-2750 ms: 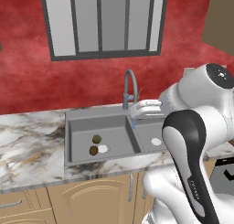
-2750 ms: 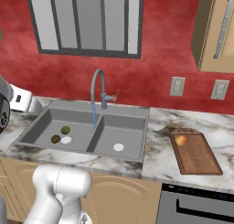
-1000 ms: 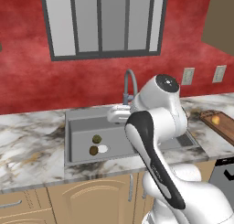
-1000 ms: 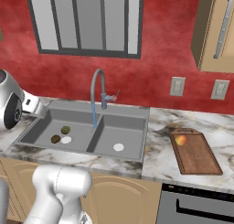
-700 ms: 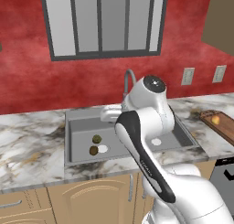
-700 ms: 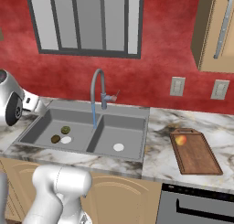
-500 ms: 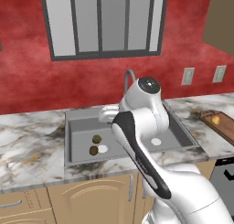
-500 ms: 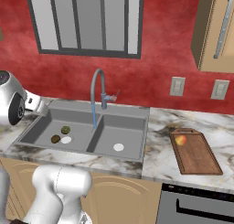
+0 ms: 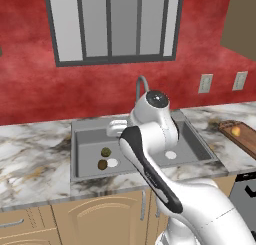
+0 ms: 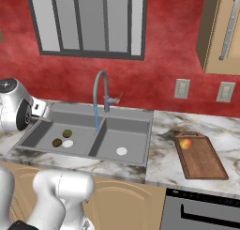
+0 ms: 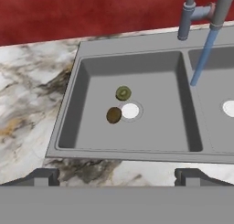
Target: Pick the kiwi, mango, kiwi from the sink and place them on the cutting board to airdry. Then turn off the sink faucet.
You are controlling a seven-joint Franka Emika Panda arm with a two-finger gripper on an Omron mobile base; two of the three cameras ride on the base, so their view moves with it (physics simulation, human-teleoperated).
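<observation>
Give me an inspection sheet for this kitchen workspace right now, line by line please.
Surface: marble counter around the grey double sink.
Job's things: olive kiwi and brown kiwi in the left basin by its drain; mango on the cutting board; faucet running, stream falling.
Clutter: nothing seen.
End effector: open, above the sink's front edge, holding nothing.
Cables: nothing seen.
Surroundings: red wall, window, wall outlets.

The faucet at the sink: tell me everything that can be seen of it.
The tall slim grey metal gooseneck faucet stands upright at the back rim of the grey double-basin sink, behind the divider between the basins. Its spout arches forward and down. A small lever sticks out to the side near its base. A thin blue stream of water runs from the spout, so it is on. Nothing touches it.
</observation>
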